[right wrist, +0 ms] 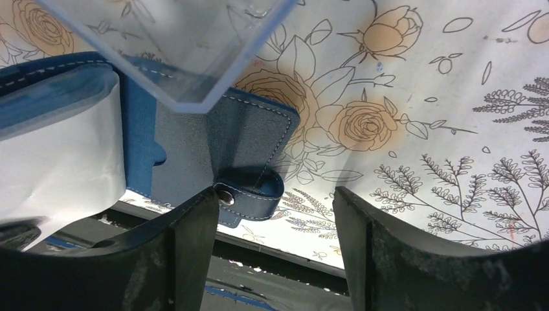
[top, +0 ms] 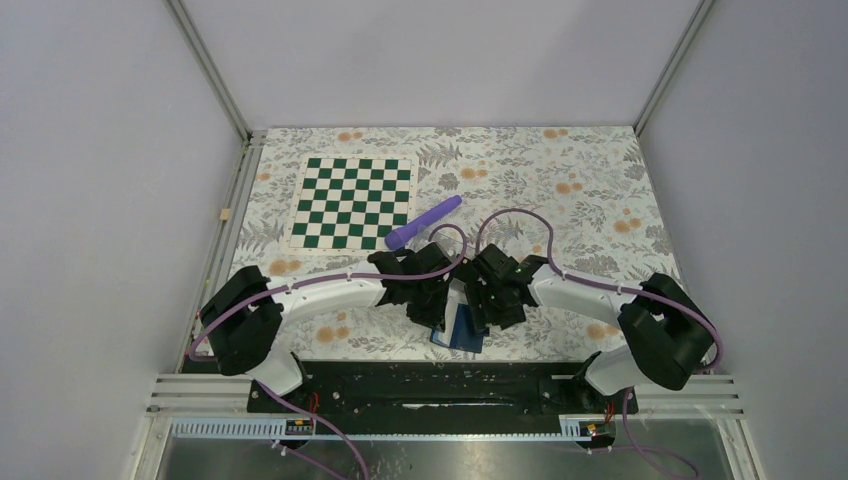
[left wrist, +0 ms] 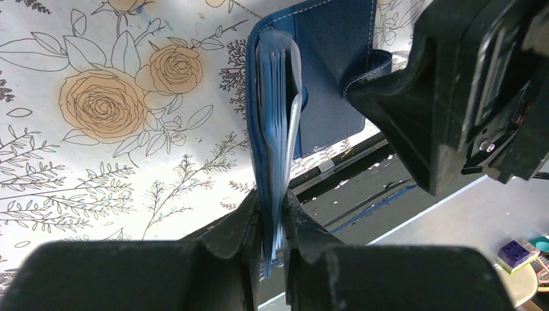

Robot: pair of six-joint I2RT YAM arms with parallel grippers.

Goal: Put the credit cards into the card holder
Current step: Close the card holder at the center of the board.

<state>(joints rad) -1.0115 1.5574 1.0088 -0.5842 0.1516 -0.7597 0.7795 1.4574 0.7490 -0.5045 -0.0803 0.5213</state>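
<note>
The navy-blue card holder [top: 462, 328] lies open near the table's front edge, between both grippers. My left gripper [left wrist: 272, 207] is shut on one half of the card holder [left wrist: 330, 71], pinching the navy cover and its pale blue-grey pocket leaves [left wrist: 278, 97] edge-on. I cannot tell cards from pocket leaves in that stack. My right gripper [right wrist: 275, 207] is open and empty, and its left finger touches the snap tab [right wrist: 249, 194] of the card holder [right wrist: 188, 149]. No loose credit card shows.
A clear plastic tray [right wrist: 175, 45] sits just above the card holder in the right wrist view. A purple cylinder [top: 425, 222] and a green chessboard mat [top: 352, 203] lie farther back. The table's front edge and black rail [top: 440, 385] are right beside the holder.
</note>
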